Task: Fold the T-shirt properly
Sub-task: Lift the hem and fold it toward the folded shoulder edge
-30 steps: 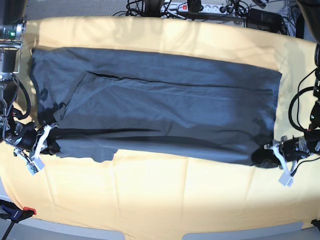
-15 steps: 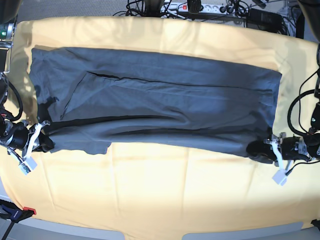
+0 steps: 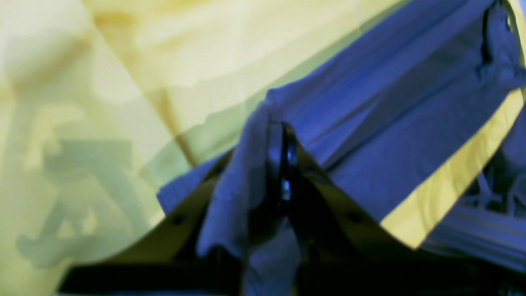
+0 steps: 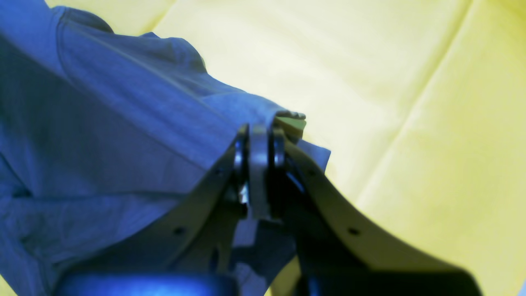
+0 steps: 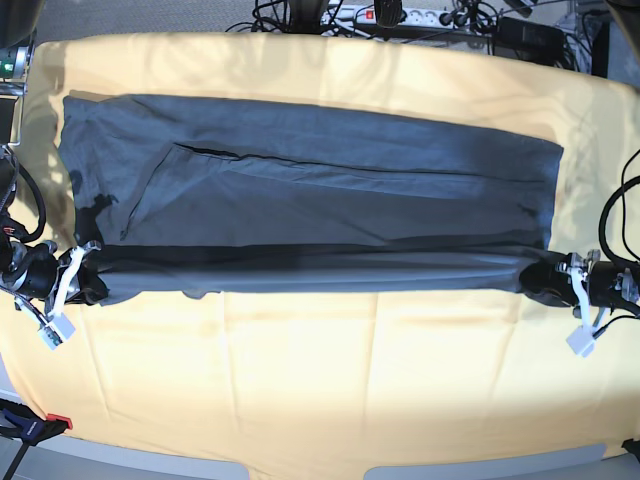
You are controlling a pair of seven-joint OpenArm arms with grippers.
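On one tablecloth [image 5: 320, 380]: one T-shirt [image 5: 320, 190].

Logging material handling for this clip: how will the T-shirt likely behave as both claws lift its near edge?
Probably floppy: the T-shirt bunches around the left claw and right claw. Likely light, since pinched corners carry the taut edge. It may drag the yellow tablecloth little.

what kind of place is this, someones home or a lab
Most likely a robotics lab or test bench, not a home: a table under a yellow tablecloth, a tangle of cables and a power strip along its far edge, and a T-shirt laid out.
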